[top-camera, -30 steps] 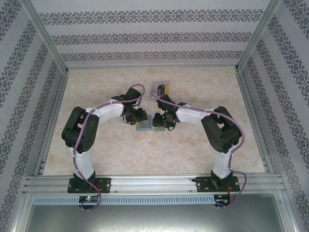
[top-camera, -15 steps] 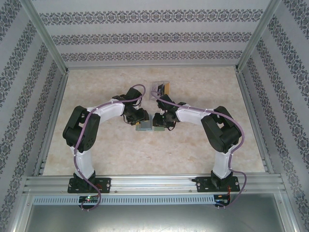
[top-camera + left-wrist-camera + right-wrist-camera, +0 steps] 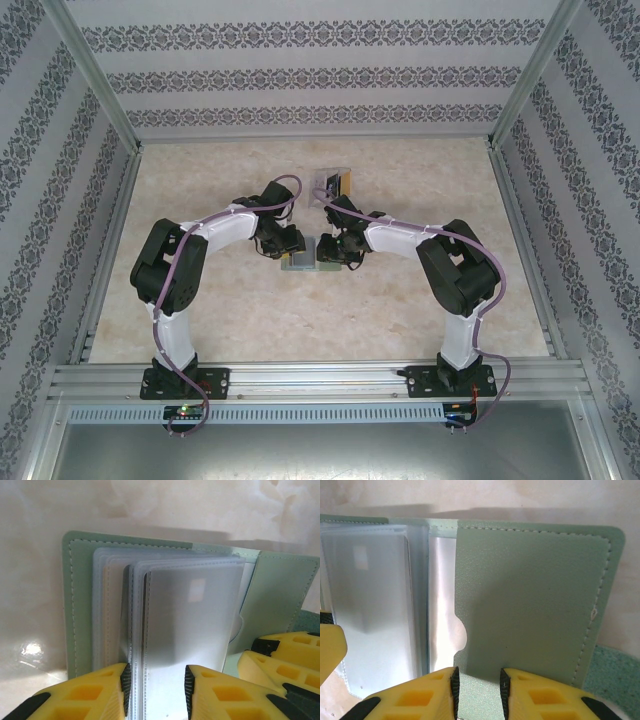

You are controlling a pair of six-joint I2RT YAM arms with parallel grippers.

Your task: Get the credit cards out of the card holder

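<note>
The card holder (image 3: 303,264) lies open on the table between both grippers. Its grey-green cover (image 3: 80,605) carries a stack of frosted plastic sleeves (image 3: 195,610). A pale grey card (image 3: 367,585) shows through the top sleeve, and a silvery one (image 3: 441,595) sits in the right-hand pocket. My left gripper (image 3: 155,680) is at the near edge of the sleeves, jaws apart, with the top sleeve lying in the gap. My right gripper (image 3: 477,685) is open over the near edge of the green pocket flap (image 3: 530,600). From above, the left gripper (image 3: 290,247) and right gripper (image 3: 326,250) almost meet.
A clear plastic tray (image 3: 335,181) with dark and orange contents stands just beyond the grippers. The right gripper's yellow fingers (image 3: 285,655) crowd the lower right of the left wrist view. Aluminium rails (image 3: 110,250) and patterned walls bound the marble-look table (image 3: 400,320).
</note>
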